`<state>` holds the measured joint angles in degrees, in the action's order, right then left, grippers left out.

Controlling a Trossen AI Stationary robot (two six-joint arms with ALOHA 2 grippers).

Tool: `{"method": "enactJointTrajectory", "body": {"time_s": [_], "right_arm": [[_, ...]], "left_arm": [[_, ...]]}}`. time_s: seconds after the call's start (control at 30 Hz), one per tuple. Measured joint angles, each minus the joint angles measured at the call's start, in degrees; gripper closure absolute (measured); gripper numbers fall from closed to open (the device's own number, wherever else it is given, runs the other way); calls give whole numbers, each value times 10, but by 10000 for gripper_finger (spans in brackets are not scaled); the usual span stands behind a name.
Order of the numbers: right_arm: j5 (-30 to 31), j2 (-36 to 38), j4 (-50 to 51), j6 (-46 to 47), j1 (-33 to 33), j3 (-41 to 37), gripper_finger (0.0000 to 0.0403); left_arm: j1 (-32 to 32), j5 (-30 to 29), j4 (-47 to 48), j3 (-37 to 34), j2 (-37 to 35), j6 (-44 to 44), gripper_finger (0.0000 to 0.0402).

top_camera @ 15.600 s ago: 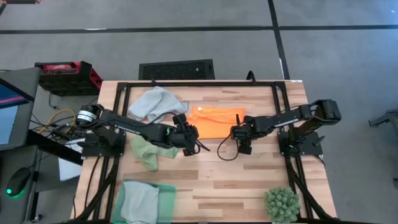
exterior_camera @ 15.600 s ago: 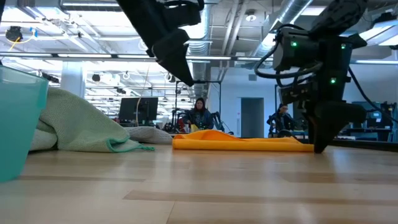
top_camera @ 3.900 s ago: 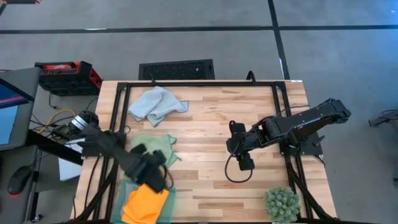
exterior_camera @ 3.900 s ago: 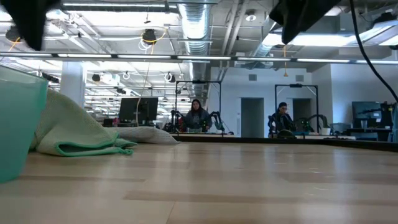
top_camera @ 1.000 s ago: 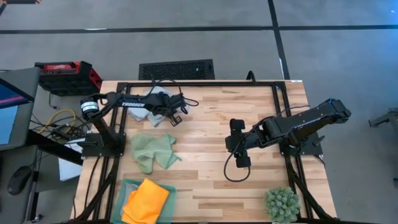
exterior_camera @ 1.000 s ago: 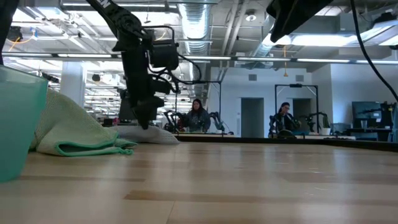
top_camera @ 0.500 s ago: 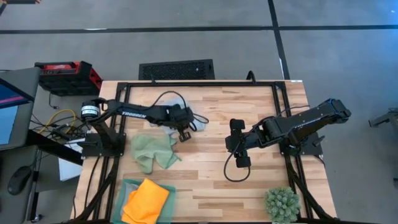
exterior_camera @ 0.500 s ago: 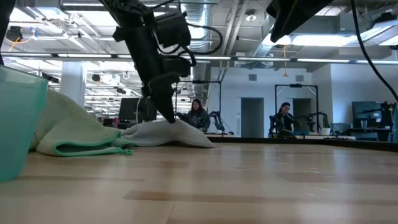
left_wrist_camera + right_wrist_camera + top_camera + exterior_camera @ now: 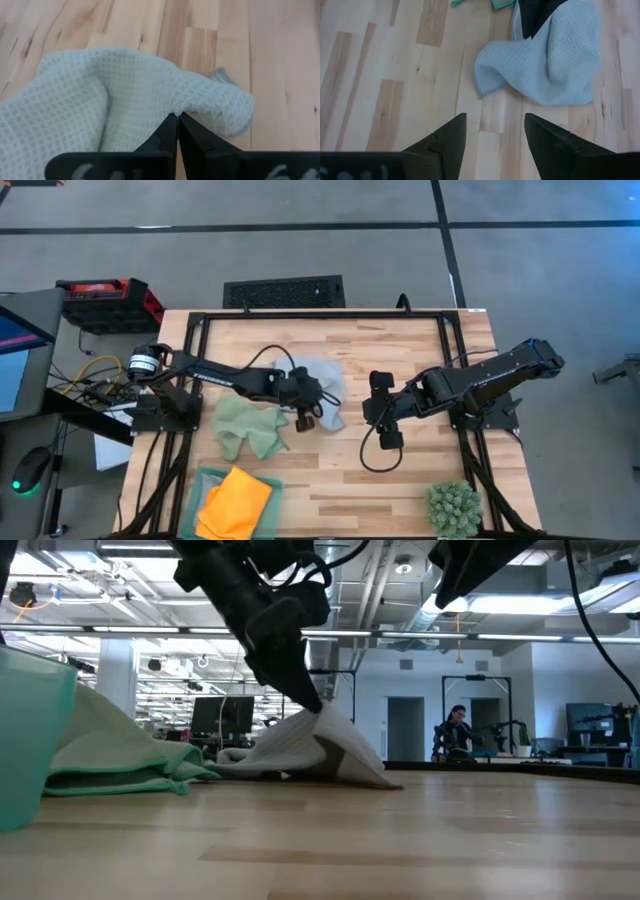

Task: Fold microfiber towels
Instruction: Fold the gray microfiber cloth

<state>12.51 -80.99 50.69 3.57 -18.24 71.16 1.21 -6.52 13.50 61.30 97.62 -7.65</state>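
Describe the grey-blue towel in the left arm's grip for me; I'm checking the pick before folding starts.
The grey-blue towel is a thin, soft cloth with a waffle-weave texture, crumpled rather than flat. It lies near the middle of the wooden table, right of the green towel. The left end effector, shut, pinches a fold and lifts it into a peak, while the rest drapes down onto the table. One loose corner trails toward the open right end effector, which does not touch it.

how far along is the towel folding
Done: an orange towel lies folded in the tray. In hand: the left gripper is shut on a grey-blue towel mid-table; the right gripper waits open. Left: that towel and the crumpled green towel.
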Motion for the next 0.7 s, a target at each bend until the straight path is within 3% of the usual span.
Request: {"method": "enactJointTrajectory", "body": {"time_s": [0.43, 0.7], "right_arm": [[0, 0, 0, 0, 0, 0, 180], [-4, 0, 0, -1, 0, 0, 180]], "left_arm": [[2, -3, -7, 0, 0, -2, 385], [2, -3, -5, 0, 0, -1, 333]]}}
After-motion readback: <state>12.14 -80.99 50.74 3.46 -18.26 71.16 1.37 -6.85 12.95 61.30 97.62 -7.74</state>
